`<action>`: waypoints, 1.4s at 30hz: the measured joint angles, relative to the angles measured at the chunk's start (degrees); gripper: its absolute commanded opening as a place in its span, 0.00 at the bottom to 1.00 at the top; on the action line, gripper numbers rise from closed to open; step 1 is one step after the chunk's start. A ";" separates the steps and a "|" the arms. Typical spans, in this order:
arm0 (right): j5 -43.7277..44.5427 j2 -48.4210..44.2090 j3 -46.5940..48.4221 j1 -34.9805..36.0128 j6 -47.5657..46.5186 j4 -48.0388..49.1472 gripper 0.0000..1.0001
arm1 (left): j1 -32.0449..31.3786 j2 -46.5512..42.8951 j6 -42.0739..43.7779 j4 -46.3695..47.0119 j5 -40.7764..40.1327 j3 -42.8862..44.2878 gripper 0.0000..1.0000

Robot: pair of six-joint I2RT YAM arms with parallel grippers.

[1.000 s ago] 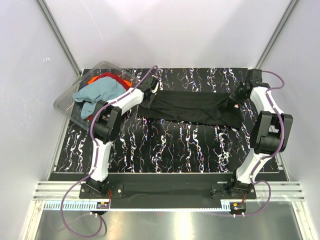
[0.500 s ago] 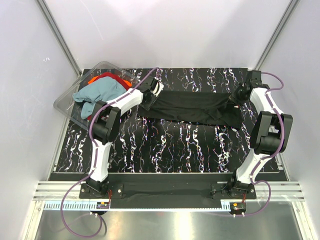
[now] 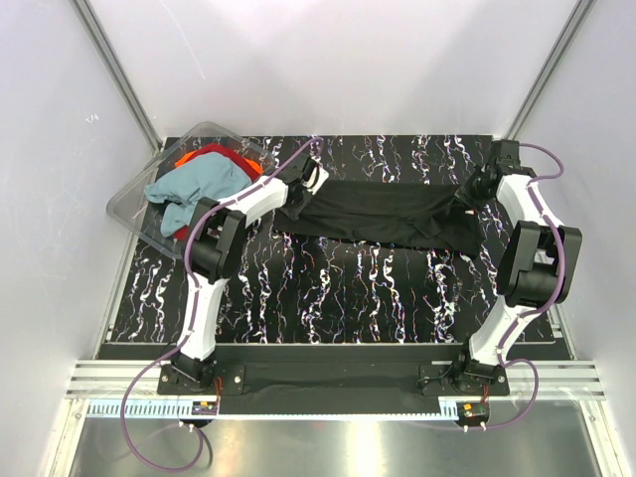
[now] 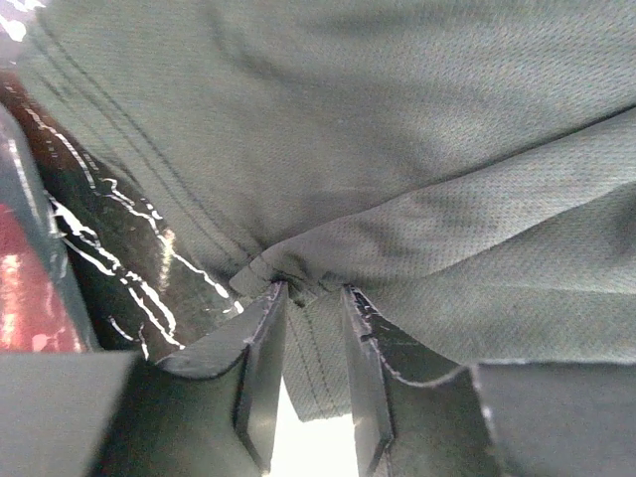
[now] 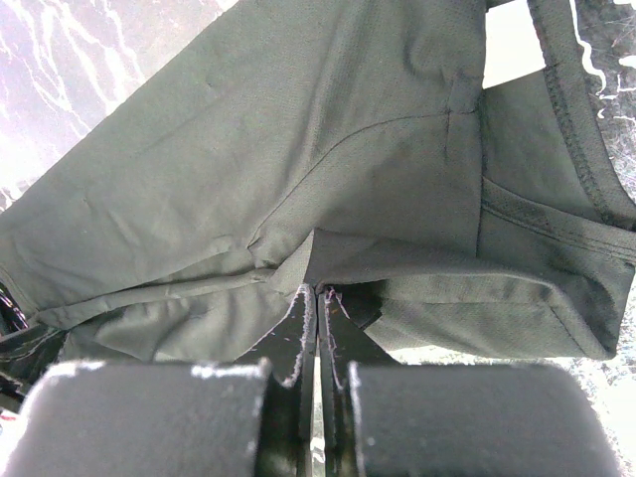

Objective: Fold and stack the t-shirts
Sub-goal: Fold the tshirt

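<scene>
A: Since a second ago the left hand (image 4: 308, 295) has edged inward along the black shirt (image 3: 383, 211) and parted its jaws, releasing the cloth.
B: And progress?
A: Early. That shirt lies stretched in a band across the worktop (image 3: 348, 283). The teal shirt (image 3: 199, 182) and red shirt (image 3: 227, 154) wait in the tub (image 3: 127, 207). Both arms reach far, and the right hand (image 5: 316, 290) pinches the shirt's right end.
</scene>
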 measured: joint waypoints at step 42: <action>0.00 -1.03 0.00 0.00 -0.20 0.00 0.00 | -0.02 1.07 2.29 0.00 -4.31 1.03 0.00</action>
